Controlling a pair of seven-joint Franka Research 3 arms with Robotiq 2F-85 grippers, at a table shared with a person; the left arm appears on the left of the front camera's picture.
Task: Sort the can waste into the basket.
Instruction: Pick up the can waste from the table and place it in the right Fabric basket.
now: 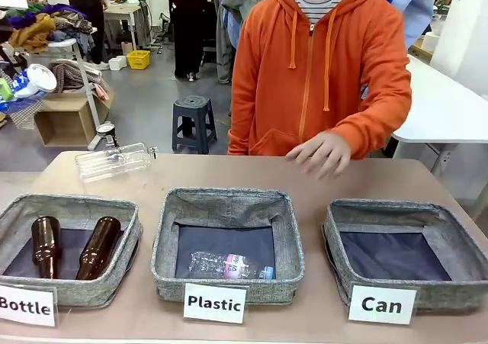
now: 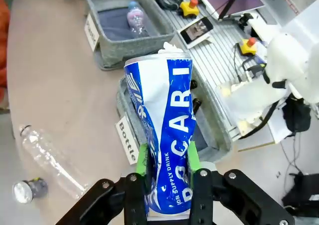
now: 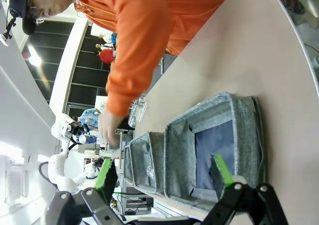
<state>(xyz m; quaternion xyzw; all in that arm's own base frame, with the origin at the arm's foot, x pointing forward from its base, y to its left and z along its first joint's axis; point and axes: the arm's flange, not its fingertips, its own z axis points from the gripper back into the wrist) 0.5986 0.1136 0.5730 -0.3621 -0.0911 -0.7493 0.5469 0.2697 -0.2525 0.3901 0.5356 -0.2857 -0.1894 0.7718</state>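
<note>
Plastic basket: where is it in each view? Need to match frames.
Front view: the Plastic basket sits lower middle, the centre one in the row of three.
Left wrist view: top middle, with its sign on the side wall.
Right wrist view: lower left of centre, second in the row from the camera.
Shared landmark: the clear bottle lying loose.

My left gripper looks black, with green pads and silver screws; the person wears an orange hoodie.

The Can basket stands open from above; a person's hand hovers beyond its far left corner
</note>
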